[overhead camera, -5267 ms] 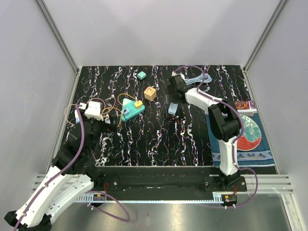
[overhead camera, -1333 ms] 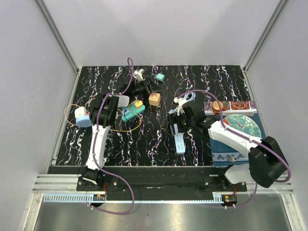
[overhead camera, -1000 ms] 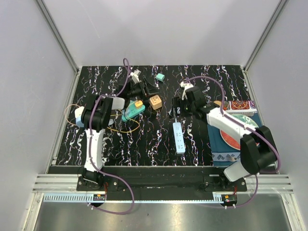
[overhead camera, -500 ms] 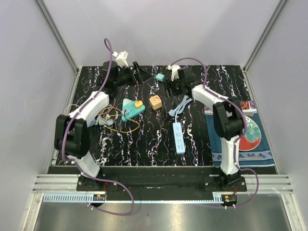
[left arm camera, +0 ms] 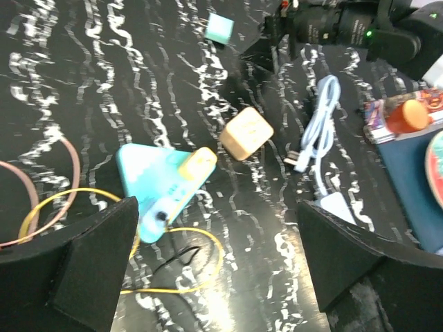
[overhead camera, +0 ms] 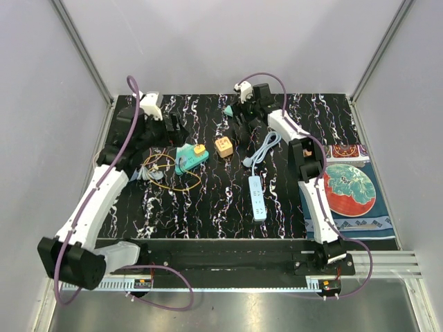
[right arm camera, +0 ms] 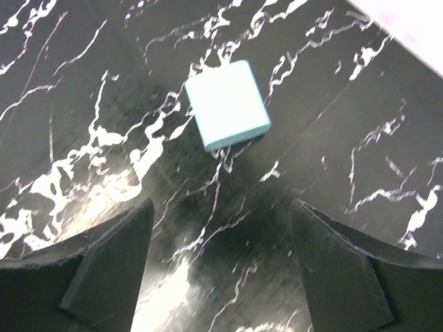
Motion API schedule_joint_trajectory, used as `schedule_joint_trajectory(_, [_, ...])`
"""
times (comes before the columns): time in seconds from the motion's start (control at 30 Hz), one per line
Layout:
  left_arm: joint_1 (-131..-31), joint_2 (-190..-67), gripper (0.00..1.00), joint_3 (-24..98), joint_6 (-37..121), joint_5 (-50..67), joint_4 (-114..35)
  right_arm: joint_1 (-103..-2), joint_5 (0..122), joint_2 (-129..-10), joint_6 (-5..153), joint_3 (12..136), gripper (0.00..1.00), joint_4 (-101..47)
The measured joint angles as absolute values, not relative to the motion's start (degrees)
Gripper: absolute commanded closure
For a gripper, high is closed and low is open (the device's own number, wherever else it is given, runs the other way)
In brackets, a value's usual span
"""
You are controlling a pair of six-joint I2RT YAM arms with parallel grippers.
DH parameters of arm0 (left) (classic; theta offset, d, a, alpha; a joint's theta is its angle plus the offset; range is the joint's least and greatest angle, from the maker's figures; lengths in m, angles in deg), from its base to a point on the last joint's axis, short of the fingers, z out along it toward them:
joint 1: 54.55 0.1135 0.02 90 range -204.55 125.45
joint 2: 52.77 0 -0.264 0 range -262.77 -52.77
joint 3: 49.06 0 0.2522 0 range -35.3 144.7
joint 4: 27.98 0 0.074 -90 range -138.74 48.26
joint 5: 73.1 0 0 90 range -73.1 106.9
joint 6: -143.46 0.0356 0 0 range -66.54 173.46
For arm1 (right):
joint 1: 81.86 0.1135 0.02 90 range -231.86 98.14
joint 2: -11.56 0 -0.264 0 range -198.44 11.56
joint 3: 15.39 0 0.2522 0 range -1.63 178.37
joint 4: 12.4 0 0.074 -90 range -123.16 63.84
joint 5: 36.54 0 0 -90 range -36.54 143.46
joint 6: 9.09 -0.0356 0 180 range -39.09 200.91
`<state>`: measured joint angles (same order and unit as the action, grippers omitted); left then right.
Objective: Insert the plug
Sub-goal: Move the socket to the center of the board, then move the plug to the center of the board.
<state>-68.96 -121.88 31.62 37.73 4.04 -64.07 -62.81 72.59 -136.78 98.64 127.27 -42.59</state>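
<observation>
The pale-blue power strip (overhead camera: 257, 197) lies flat mid-table, and its cable (overhead camera: 265, 146) curls back to the plug (overhead camera: 248, 162), which lies loose on the black marbled top. In the left wrist view the plug (left arm camera: 300, 158) lies beside the cable (left arm camera: 320, 121), with the strip's end (left arm camera: 338, 206) below it. My left gripper (overhead camera: 172, 126) hovers open at the back left over the teal triangular piece (left arm camera: 154, 185), its jaws (left arm camera: 218, 270) empty. My right gripper (overhead camera: 239, 123) is open at the back centre, its jaws (right arm camera: 221, 270) just short of a small teal block (right arm camera: 228, 104).
A wooden cube (overhead camera: 223, 146) sits between the teal piece (overhead camera: 187, 158) and the cable. A yellow wire loop (overhead camera: 171, 178) and a pink one lie at the left. A red plate (overhead camera: 349, 188) on a patterned cloth fills the right edge. Grey walls enclose the table.
The right gripper has left the strip and cable area and swung to the back by the teal block. The left gripper has moved left and opened wider. The strip has stayed put.
</observation>
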Motion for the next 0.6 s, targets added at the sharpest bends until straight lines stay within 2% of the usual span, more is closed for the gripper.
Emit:
schedule_joint_trajectory(0.2, [-68.81, -115.27, 0.01, 28.4, 44.82, 11.25, -67.02, -63.29, 74.8, -144.58, 102.16, 139.73, 0.14, -45.76])
schedule_joint_trajectory(0.6, [-68.79, -114.75, 0.01, 24.67, 48.82, 17.15, -69.05, -63.44, 80.55, -147.75, 105.07, 144.65, 0.1, -44.97])
